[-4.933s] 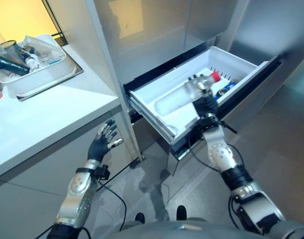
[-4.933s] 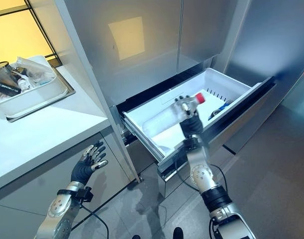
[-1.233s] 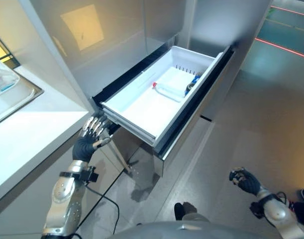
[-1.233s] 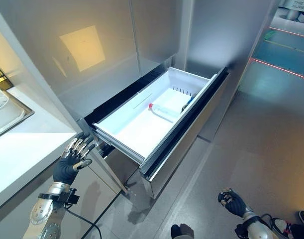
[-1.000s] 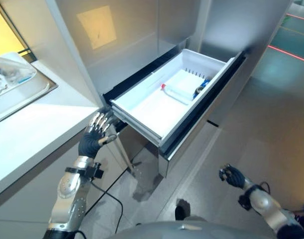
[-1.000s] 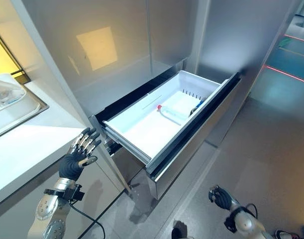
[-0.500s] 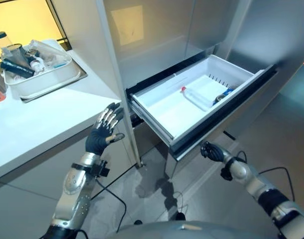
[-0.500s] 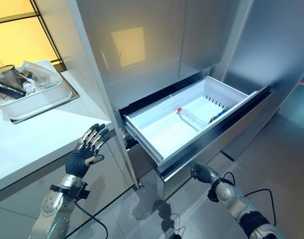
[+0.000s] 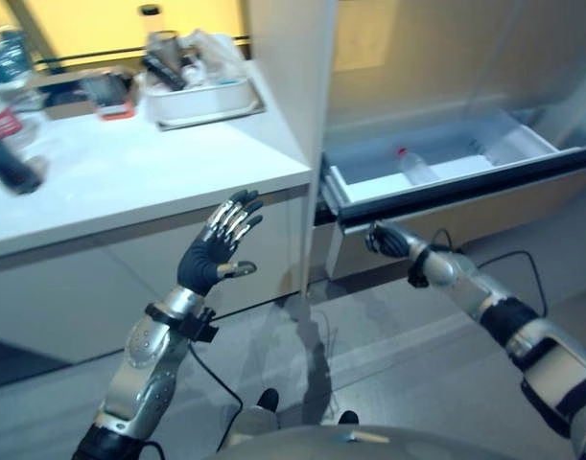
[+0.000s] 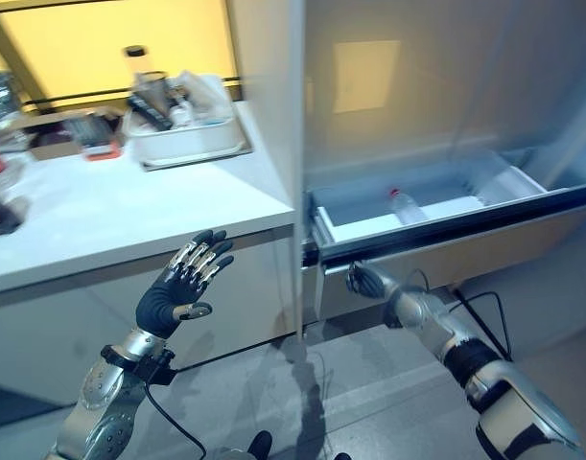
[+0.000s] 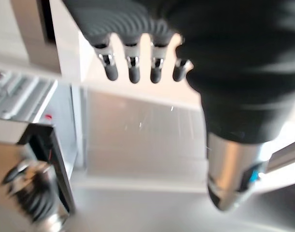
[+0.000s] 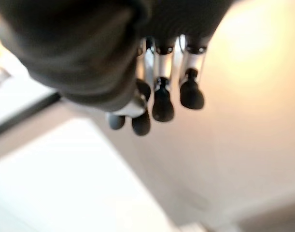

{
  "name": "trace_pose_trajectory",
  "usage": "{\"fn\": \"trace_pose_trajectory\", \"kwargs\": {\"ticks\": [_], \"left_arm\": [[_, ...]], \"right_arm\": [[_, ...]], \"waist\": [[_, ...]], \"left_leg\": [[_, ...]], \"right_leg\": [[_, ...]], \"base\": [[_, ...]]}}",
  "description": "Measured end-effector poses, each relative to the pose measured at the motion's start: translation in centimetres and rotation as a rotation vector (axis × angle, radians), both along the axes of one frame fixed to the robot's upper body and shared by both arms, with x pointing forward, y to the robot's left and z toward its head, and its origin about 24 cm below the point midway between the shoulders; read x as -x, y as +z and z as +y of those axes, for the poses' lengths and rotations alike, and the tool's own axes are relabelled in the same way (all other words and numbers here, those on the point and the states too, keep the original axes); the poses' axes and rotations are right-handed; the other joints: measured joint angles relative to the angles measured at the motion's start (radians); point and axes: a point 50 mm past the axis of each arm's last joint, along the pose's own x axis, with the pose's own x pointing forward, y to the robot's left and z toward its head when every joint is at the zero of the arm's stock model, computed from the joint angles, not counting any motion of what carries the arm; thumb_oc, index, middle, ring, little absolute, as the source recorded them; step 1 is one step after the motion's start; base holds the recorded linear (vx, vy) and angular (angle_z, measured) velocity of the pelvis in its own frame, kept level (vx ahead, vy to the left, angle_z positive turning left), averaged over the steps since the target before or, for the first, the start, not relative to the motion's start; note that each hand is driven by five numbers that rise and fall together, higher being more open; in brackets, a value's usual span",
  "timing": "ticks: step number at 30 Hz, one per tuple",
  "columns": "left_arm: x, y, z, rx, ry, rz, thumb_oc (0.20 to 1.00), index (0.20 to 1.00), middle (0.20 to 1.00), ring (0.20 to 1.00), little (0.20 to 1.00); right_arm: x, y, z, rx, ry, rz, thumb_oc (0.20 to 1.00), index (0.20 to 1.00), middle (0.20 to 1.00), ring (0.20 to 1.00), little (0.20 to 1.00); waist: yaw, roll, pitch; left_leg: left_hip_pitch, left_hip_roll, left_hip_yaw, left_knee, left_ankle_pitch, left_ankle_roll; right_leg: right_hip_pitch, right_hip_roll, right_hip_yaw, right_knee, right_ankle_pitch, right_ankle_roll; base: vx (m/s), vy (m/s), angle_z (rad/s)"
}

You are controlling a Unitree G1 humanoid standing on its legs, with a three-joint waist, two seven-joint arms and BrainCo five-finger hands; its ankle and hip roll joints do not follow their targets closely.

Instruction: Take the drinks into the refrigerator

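Observation:
A clear bottle with a red cap (image 9: 412, 166) lies in the refrigerator's open white drawer (image 9: 523, 146). On the white counter's far left stands a dark bottle with a red label (image 9: 7, 146), blurred, with a clear bottle (image 10: 0, 92) behind it. My right hand (image 9: 384, 240) hangs in front of the left end of the drawer's steel front (image 10: 465, 244), fingers curled on nothing; its wrist view shows the curled fingers (image 12: 161, 101). My left hand (image 9: 219, 253) is raised in front of the counter's edge, fingers (image 11: 133, 67) straight and spread, holding nothing.
A white tub (image 9: 201, 96) full of bottles and wrappers stands at the back of the counter (image 9: 149, 177), with a small red item (image 9: 115, 96) beside it. A white pillar (image 10: 269, 86) separates counter and refrigerator. Grey floor (image 9: 398, 374) lies below the drawer.
The camera has swung left and lower, bringing more of the counter into view. My right hand has let go of the bottle and is curled at the drawer's front, and my left hand stays raised and open.

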Motion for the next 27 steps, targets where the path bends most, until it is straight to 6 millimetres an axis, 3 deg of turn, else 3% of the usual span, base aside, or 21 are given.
{"fn": "trace_pose_trajectory", "kwargs": {"ticks": [2, 3, 5, 9, 11, 13, 15, 19, 22, 24, 26, 27], "left_arm": [[-0.2, 0.3, -0.2, 0.015, -0.019, -0.01, 1.0, 1.0, 1.0, 1.0, 1.0], [-0.2, 0.4, -0.2, 0.017, -0.02, -0.009, 1.0, 1.0, 1.0, 1.0, 1.0], [-0.2, 0.4, -0.4, 0.019, -0.028, -0.009, 1.0, 1.0, 1.0, 1.0, 1.0], [-0.5, 0.7, -0.8, 0.02, -0.044, -0.025, 1.0, 1.0, 1.0, 1.0, 1.0], [-0.7, 0.9, -0.9, 0.02, -0.046, -0.034, 1.0, 1.0, 1.0, 1.0, 1.0], [-0.7, 0.9, -0.8, 0.019, -0.038, -0.03, 1.0, 1.0, 1.0, 1.0, 1.0], [-0.7, 0.9, -0.8, 0.018, -0.037, -0.032, 1.0, 1.0, 1.0, 1.0, 1.0], [-0.7, 1.1, -0.1, 0.02, 0.011, -0.041, 1.0, 1.0, 1.0, 1.0, 1.0], [-0.2, 0.7, 0.8, -0.009, 0.077, -0.041, 1.0, 1.0, 1.0, 1.0, 1.0], [-0.1, 0.7, 1.2, -0.024, 0.101, -0.046, 1.0, 1.0, 1.0, 1.0, 1.0], [-0.1, 0.7, 1.6, -0.045, 0.129, -0.057, 1.0, 1.0, 1.0, 1.0, 1.0], [0.0, 0.7, 1.7, -0.071, 0.139, -0.071, 1.0, 1.0, 1.0, 1.0, 1.0]], "right_arm": [[-1.5, 4.9, 3.2, -0.08, 0.082, -0.157, 0.2, 0.2, 0.2, 0.2, 0.2], [-1.5, 5.9, 4.0, -0.096, 0.107, -0.185, 0.2, 0.2, 0.2, 0.2, 0.2], [-0.9, 9.5, 7.4, -0.178, 0.253, -0.304, 0.2, 0.2, 0.2, 0.2, 0.2], [-0.3, 9.8, 8.4, -0.245, 0.298, -0.313, 0.2, 0.2, 0.2, 0.2, 0.2], [0.0, 8.9, 8.2, -0.264, 0.292, -0.29, 0.2, 0.2, 0.2, 0.2, 0.2], [1.2, 5.9, 7.0, -0.323, 0.25, -0.208, 0.2, 0.2, 0.2, 0.2, 0.2], [1.7, 4.0, 6.0, -0.353, 0.205, -0.155, 0.2, 0.2, 0.2, 0.2, 0.2], [4.1, -1.0, 1.8, -0.512, -0.008, -0.028, 0.2, 0.2, 0.2, 0.2, 0.2], [8.9, -7.2, -2.0, -0.543, -0.205, 0.153, 0.2, 0.2, 0.2, 0.2, 0.2], [10.9, -9.0, -3.2, -0.557, -0.279, 0.208, 0.2, 0.2, 0.2, 0.2, 0.2], [12.5, -10.5, -4.1, -0.543, -0.329, 0.27, 1.0, 1.0, 1.0, 1.0, 1.0], [13.6, -11.3, -5.0, -0.556, -0.378, 0.293, 1.0, 1.0, 1.0, 1.0, 1.0]], "waist": [[0.025, -0.003, 0.004], [0.033, -0.004, 0.005], [0.053, -0.015, 0.006], [0.06, -0.034, 0.013], [0.059, -0.045, 0.019], [0.058, -0.058, 0.024], [0.054, -0.058, 0.024], [0.003, -0.062, 0.033], [-0.051, -0.056, 0.041], [-0.069, -0.055, 0.041], [-0.124, -0.05, 0.044], [-0.139, -0.044, 0.043]], "left_leg": [[-0.003, -0.005, -0.025, 0.008, 0.001, -0.003], [-0.003, -0.006, -0.027, 0.008, 0.002, -0.004], [-0.001, -0.012, -0.038, 0.009, 0.006, -0.01], [0.001, -0.029, -0.024, 0.009, 0.014, 0.002], [0.002, -0.034, 0.01, 0.008, 0.014, 0.011], [0.014, -0.04, 0.038, 0.007, 0.007, 0.022], [0.02, -0.043, 0.049, 0.007, 0.005, 0.026], [0.022, -0.046, 0.072, 0.005, 0.003, 0.035], [0.051, -0.044, 0.108, -0.001, -0.01, 0.043], [0.058, -0.04, 0.128, -0.011, -0.01, 0.045], [0.069, -0.037, 0.134, -0.016, -0.011, 0.045], [0.078, -0.032, 0.147, -0.023, -0.011, 0.045]], "right_leg": [[0.006, -0.002, -0.034, 0.0, -0.009, 0.002], [0.007, -0.002, -0.036, 0.0, -0.011, 0.003], [0.015, -0.011, -0.037, 0.0, -0.021, 0.014], [0.018, -0.034, -0.033, 0.021, -0.033, 0.027], [0.016, -0.041, -0.012, 0.026, -0.037, 0.034], [0.017, -0.051, 0.012, 0.03, -0.041, 0.041], [0.019, -0.056, 0.021, 0.03, -0.04, 0.043], [0.018, -0.059, 0.036, 0.018, -0.035, 0.049], [0.024, -0.062, 0.075, 0.011, -0.034, 0.052], [0.032, -0.06, 0.088, 0.002, -0.03, 0.052], [0.031, -0.053, 0.103, 0.001, -0.023, 0.051], [0.03, -0.054, 0.111, 0.001, -0.022, 0.05]], "base": [[0.04, -0.023, 0.46], [0.03, -0.013, 0.22], [0.02, -0.001, 0.23], [0.01, 0.013, 0.16], [0.0, 0.034, -0.06], [0.0, 0.037, -0.24], [-0.02, 0.039, -0.16], [-0.01, 0.048, -0.11], [0.0, 0.045, -0.34], [0.0, 0.018, -0.36], [0.0, 0.024, -0.3], [-0.01, 0.016, -0.2]]}}
